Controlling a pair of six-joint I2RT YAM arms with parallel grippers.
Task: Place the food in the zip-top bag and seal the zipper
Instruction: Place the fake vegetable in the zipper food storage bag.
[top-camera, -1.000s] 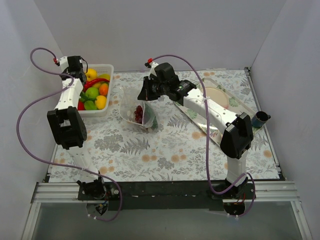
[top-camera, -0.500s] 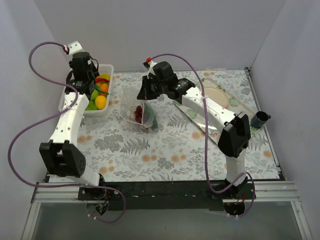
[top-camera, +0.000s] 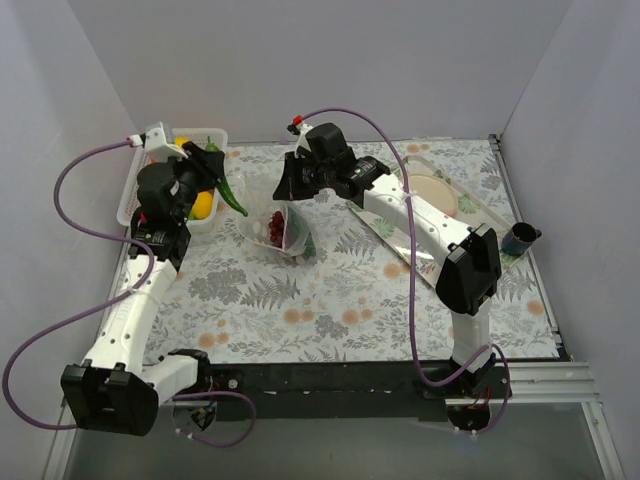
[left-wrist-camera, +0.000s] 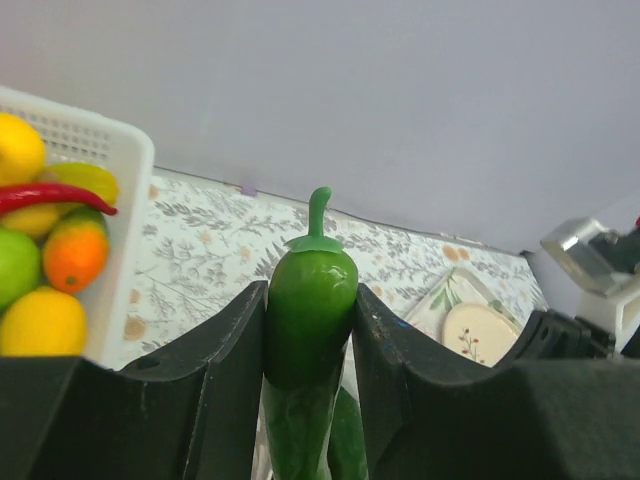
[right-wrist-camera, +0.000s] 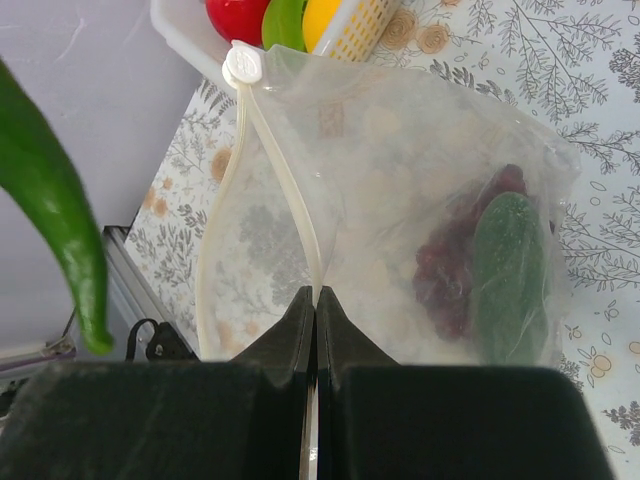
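I have the left gripper clamped on a long glossy green pepper, its black fingers pressed against both sides just below the stem cap. In the overhead view the pepper hangs at the upper left of the frame, off the right edge of the white slotted plastic basket and clear of the bench, which is covered in a floral print. Inside the basket I see a round yellow fruit, a small orange fruit, a green round fruit and a thin red chili. The right gripper is pinched together on the pale zipper strip of the clear soft plastic zip-top bag, which sits on the bench just right of the basket, at upper centre of the overhead frame. The bag's mouth gapes, with its white slider at the far end of the strip. Dark red grapes and a green cucumber piece lie side by side at the bottom of the bag. At the right of the overhead frame lies a shiny rectangular tray with a beige round plate, and a small dark cup just beyond it.
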